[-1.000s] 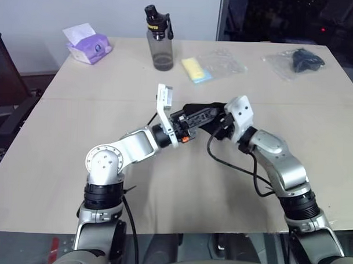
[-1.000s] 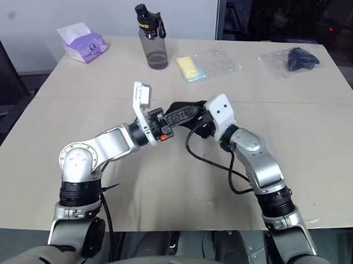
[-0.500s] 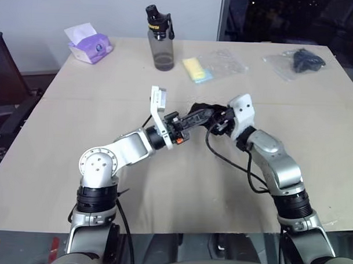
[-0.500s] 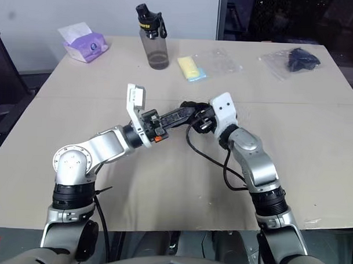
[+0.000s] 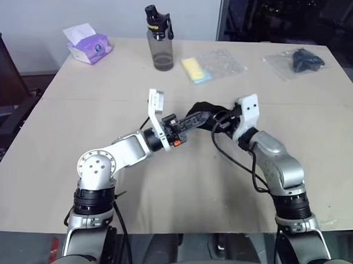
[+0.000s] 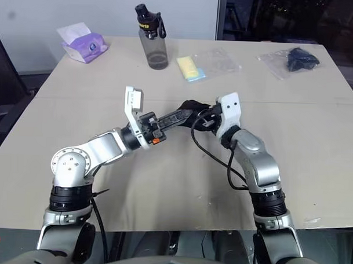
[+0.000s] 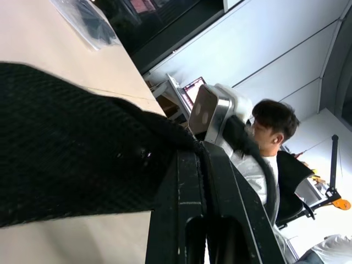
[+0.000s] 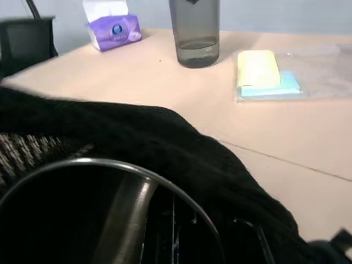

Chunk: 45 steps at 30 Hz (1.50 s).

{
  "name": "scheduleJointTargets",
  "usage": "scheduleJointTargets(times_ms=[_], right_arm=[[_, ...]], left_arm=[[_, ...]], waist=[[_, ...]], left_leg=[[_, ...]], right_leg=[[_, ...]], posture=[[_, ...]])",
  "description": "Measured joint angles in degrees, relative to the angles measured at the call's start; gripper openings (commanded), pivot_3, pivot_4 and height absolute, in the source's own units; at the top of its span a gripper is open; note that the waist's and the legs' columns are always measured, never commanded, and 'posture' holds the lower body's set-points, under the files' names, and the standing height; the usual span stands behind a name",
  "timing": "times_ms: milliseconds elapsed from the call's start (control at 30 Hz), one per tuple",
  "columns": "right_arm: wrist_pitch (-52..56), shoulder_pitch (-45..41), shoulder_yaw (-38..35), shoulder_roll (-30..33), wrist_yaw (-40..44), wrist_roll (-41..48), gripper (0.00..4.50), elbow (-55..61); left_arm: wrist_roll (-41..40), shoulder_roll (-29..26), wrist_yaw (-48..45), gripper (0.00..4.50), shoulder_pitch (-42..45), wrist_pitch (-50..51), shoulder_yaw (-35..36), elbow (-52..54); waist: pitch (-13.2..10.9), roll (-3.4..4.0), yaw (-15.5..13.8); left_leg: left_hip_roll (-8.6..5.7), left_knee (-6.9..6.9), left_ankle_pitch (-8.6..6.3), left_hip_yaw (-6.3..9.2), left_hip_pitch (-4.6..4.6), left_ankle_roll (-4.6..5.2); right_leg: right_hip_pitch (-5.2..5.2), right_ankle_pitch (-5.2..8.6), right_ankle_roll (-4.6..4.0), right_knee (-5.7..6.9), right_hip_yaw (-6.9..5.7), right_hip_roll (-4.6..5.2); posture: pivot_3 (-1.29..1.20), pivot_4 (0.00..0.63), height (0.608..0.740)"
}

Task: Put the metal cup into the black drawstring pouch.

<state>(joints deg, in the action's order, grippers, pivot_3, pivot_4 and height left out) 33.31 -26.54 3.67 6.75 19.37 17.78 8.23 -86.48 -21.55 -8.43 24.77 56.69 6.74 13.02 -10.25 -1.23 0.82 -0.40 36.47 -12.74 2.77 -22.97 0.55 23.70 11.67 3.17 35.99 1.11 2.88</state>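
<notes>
**Cup at pouch mouth, both end effectors clamped**

Centre of the surface (image 5: 59, 180): black drawstring pouch (image 5: 201, 111) is held up off it between the 2 arms. Left end effector (image 5: 187, 122) is fully closed, pinching the pouch fabric at its edge; the left wrist view has the black weave bunched right at the closed fingers (image 7: 190, 214). Right end effector (image 5: 217, 123) is closed too, at the pouch's 3 o'clock side; what exactly it grips can't be told from the head views. Metal cup (image 8: 104, 214) sits close up in the right wrist view, shiny rim with black fabric draped over and behind it, so it looks at or partly inside the pouch mouth; how deep is unclear.

Background at 12 o'clock: grey bottle (image 5: 159, 41), tissue pack (image 5: 87, 43) at 10, yellow sponge (image 5: 196, 69), bagged dark item (image 5: 301, 60) at 2.

Risks, judged:
- Fabric folds over the rim and blocks the cup.
- Either pinch slips on the soft cloth, so the mouth collapses.
- Releasing early lets the cup roll out onto the surface.
</notes>
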Motion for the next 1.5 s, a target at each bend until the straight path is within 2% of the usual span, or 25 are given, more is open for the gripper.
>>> scheduleJointTargets(times_ms=[400, 533, 600, 700, 800, 900, 1033, 1100, 1333, 1500], right_arm=[[9.3, -0.8, -9.4, -7.9, -9.7, 11.8, 0.03, 0.3], [10.4, -2.0, -10.5, -8.2, -11.5, 13.8, 0.03, 0.3], [10.4, -2.0, -10.4, -7.5, -11.0, 14.2, 0.03, 0.2], [10.0, -0.5, -6.3, -0.9, -5.5, 13.2, 0.03, 1.5], [9.3, 1.0, -4.3, 1.7, -2.0, 12.7, 0.03, 2.0], [9.0, 1.2, -4.1, 3.0, -0.5, 12.7, 0.98, 2.0], [9.0, 1.1, -3.5, 3.3, 1.3, 13.7, 2.97, 3.3], [9.2, 1.1, -3.5, 3.4, 1.5, 14.6, 3.50, 4.1], [11.7, 2.4, -3.8, 5.4, 3.0, 17.5, 3.50, 5.8], [16.1, 4.0, -7.3, 6.5, 3.9, 24.6, 3.50, 7.9]], left_arm=[[0.5, -1.4, -1.3, 0.00, -0.4, -0.1, 0.1, 0.0], [0.5, -1.6, -1.3, 0.00, -0.4, -0.1, 0.1, 0.0], [0.5, -1.6, -1.3, 0.00, -0.4, -0.1, 0.1, 0.0], [0.7, -1.6, -1.4, 0.00, -0.4, -0.2, 0.1, 0.0], [1.0, -1.7, -1.4, 0.00, -0.4, -0.2, 0.1, 0.0], [1.5, -1.7, -1.4, 0.00, -0.4, -0.2, 0.1, 0.0], [2.1, -1.5, -1.4, 0.00, -0.4, -0.2, 0.1, -0.1], [2.3, -1.5, -1.4, 0.00, -0.4, -0.2, 0.1, -0.1], [3.1, -1.3, -1.4, 0.00, -0.4, -0.2, 0.1, -0.1], [3.2, -1.2, -1.7, 0.00, -0.4, -0.2, 0.1, -0.1]], waist=[[0.0, 0.01, 0.0], [0.0, 0.01, 0.0], [0.0, 0.01, 0.1], [0.0, 0.01, 0.0], [0.0, 0.01, 0.2], [0.0, 0.01, 0.2], [0.0, 0.01, 0.1], [0.0, 0.01, 0.1], [0.0, 0.01, 0.0], [0.0, 0.01, 0.0]], left_leg=[[0.02, 0.00, 0.00, 0.02, 0.00, 0.00], [0.02, -0.01, 0.00, 0.00, 0.00, 0.01], [0.01, -0.01, 0.00, -0.01, -0.01, 0.01], [-0.01, 0.00, 0.00, -0.03, -0.02, 0.01], [0.01, 0.00, 0.00, -0.05, 0.00, 0.01], [0.06, 0.00, 0.00, -0.02, 0.01, 0.01], [0.06, 0.00, 0.00, -0.02, 0.00, 0.01], [0.05, 0.00, -0.01, -0.03, -0.01, 0.01], [0.05, 0.00, -0.01, -0.02, -0.01, 0.01], [0.05, 0.00, -0.01, -0.02, -0.01, 0.01]], right_leg=[[0.00, 0.00, 0.00, 0.00, -0.01, -0.01], [0.00, 0.00, -0.01, 0.00, -0.01, -0.01], [0.00, 0.00, 0.00, 0.00, -0.01, 0.00], [0.00, 0.01, 0.00, -0.02, -0.01, 0.02], [0.00, 0.01, 0.00, -0.01, 0.01, 0.00], [0.00, 0.01, 0.00, 0.00, -0.02, -0.05], [0.00, 0.00, 0.00, 0.00, -0.02, -0.05], [0.00, 0.00, 0.00, -0.01, -0.01, -0.04], [0.00, 0.01, -0.01, -0.01, -0.01, -0.03], [0.00, 0.01, -0.01, -0.01, -0.01, -0.03]], posture=[[0.00, 0.150, 0.740], [0.00, 0.150, 0.740], [0.00, 0.150, 0.740], [0.00, 0.150, 0.740], [0.00, 0.150, 0.740], [0.00, 0.150, 0.740], [0.00, 0.150, 0.740], [0.00, 0.150, 0.740], [0.00, 0.150, 0.740], [0.00, 0.150, 0.740]])
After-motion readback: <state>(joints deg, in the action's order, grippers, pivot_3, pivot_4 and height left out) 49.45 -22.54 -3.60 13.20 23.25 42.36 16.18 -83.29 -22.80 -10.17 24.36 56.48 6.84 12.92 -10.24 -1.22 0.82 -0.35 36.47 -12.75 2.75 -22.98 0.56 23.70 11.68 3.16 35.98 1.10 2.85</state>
